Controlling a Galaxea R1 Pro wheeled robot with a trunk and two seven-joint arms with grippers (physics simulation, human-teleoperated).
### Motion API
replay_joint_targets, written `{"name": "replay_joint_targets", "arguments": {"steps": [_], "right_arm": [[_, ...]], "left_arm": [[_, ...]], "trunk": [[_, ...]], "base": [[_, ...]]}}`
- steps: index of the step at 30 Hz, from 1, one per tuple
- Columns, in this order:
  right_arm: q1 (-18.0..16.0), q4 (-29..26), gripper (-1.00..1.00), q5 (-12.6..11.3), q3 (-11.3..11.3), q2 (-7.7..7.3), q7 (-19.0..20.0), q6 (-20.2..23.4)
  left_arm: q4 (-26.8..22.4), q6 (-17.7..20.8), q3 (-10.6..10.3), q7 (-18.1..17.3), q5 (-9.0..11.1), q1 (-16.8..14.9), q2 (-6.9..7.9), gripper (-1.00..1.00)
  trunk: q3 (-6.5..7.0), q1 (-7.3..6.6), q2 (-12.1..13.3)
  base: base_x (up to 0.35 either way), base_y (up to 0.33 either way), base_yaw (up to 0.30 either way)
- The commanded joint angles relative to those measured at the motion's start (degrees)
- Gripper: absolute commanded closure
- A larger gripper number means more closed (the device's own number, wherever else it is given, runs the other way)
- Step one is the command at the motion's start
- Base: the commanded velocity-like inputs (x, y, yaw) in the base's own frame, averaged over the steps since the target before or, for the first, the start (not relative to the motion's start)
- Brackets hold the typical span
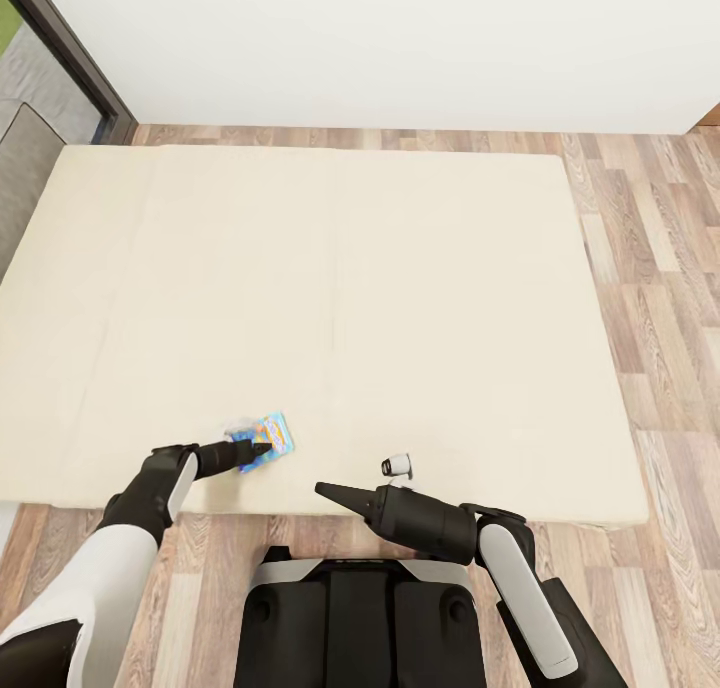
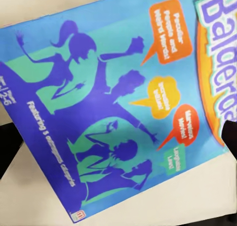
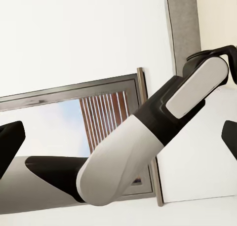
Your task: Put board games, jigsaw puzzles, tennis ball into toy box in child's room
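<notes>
**Left arm at the blue board game on the bed**

While the left gripper [image 1: 262,449] reaches over the bed [image 1: 330,268] near its front edge, its tips sit at the small blue board game [image 1: 272,435], which lies flat on the beige mattress. From the left wrist view the blue printed box [image 2: 123,107] lies close beneath the camera with dark finger tips at either side of the picture, so the jaws look spread wide about it; whether they touch it I cannot tell. To the right, a small white-and-dark object [image 1: 396,463] rests on the mattress, too small to identify. Further right, the right gripper [image 1: 322,489] hangs over the bed's front edge, pointing toward the left arm; it grips nothing, and its wrist view shows the fingertips far apart.

Judging by this, the task is early here: this game is still on the bed, and toy box and table are not before the robot. Only one game is seen on the mattress.

Room is generous: the mattress is bare beyond the game, and wood floor [image 1: 660,268] lies open to the right. The game lies near the front edge, within easy reach.
</notes>
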Motion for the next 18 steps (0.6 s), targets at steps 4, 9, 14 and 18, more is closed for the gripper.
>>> {"name": "replay_joint_targets", "arguments": {"steps": [4, 9, 14, 18], "right_arm": [[-0.02, 0.00, -1.00, 0.06, -0.05, 0.02, 0.12, 0.29], [-0.04, 0.00, -1.00, 0.13, -0.05, 0.05, 0.04, 0.26], [-0.01, 0.00, -1.00, 0.15, 0.02, 0.05, 0.02, -0.73], [-0.01, 0.00, -1.00, 0.15, 0.03, 0.03, 0.03, -0.90]], "left_arm": [[-0.57, 0.33, 0.26, -0.35, -0.23, -0.02, -0.15, -1.00], [-0.85, 0.27, 0.26, -0.27, -0.22, -0.02, -0.24, -1.00], [-1.01, 0.22, 0.26, -0.14, -0.22, -0.02, -0.28, -1.00], [-1.04, 0.04, 0.20, 1.71, -0.18, -0.02, -0.29, -1.00]], "trunk": [[-0.06, 0.03, -0.09], [-0.06, 0.03, -0.09], [-0.06, 0.03, -0.09], [-0.06, 0.03, -0.09]], "base": [[0.000, 0.000, 0.000], [0.000, 0.000, 0.000], [0.000, 0.000, 0.000], [0.000, 0.000, 0.000]]}}
